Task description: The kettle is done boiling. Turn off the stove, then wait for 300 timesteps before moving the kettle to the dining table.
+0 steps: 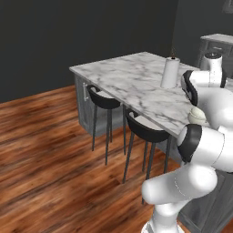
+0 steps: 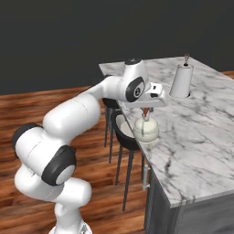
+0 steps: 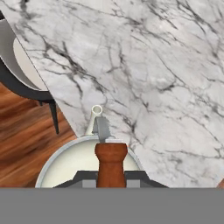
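- You are at the last step of the task: the kettle (image 2: 146,129) is already at the dining table (image 2: 201,137), so what is left is to set it down and let go.
- The kettle sits at the near edge of the marble top, just above the black stools (image 1: 144,129). From the right base view I cannot tell if its bottom rests on the marble or hangs just over it.
- The gripper (image 2: 146,111) is directly above the kettle, and its fingers are clamped on the reddish-brown wooden bar of the handle (image 3: 111,163). The hand view shows this bar upright between the two dark tips.
- The spout (image 3: 96,111) points out over the marble, toward the far side of the table.
- A white paper towel roll (image 2: 181,80) stands well apart, farther along the table, so it is not in your way.
- For the next move, I judge you should lower until the base is flat on the marble, then open the fingers and lift straight up.
- Take care: the kettle is close to the table edge, so a place a little farther in would be safer.
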You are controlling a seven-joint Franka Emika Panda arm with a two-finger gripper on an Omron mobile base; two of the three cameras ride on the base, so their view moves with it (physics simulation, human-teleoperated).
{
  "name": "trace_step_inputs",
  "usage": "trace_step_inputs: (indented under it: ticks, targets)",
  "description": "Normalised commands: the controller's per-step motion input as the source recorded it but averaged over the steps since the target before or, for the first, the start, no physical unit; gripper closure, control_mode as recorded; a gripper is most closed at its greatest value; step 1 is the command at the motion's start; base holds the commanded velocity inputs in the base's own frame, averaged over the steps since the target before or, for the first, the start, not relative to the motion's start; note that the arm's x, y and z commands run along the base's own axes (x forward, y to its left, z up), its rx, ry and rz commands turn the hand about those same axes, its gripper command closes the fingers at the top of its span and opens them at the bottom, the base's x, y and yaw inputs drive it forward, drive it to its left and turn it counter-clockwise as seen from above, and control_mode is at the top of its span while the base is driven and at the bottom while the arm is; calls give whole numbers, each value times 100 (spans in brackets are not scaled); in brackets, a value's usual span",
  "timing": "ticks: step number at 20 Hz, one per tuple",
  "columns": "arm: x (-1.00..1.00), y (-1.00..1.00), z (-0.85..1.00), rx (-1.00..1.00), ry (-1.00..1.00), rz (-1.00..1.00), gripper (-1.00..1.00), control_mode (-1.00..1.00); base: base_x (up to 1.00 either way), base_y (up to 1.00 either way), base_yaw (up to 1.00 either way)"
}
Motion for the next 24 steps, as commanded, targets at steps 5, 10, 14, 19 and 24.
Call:
trace_step_inputs:
  ticks: [5, 10, 14, 19, 24]
  targets:
    - [17, -3, -17, 5, 0, 0, 100, -100, 0, 0, 0]
    - [20, -2, -15, 3, 0, 0, 100, -100, 0, 0, 0]
    - [23, -1, -14, 0, 0, 0, 100, -100, 0, 0, 0]
    - [26, 0, -14, 0, 0, 0, 100, -100, 0, 0, 0]
    - [22, 0, -14, 0, 0, 0, 100, -100, 0, 0, 0]
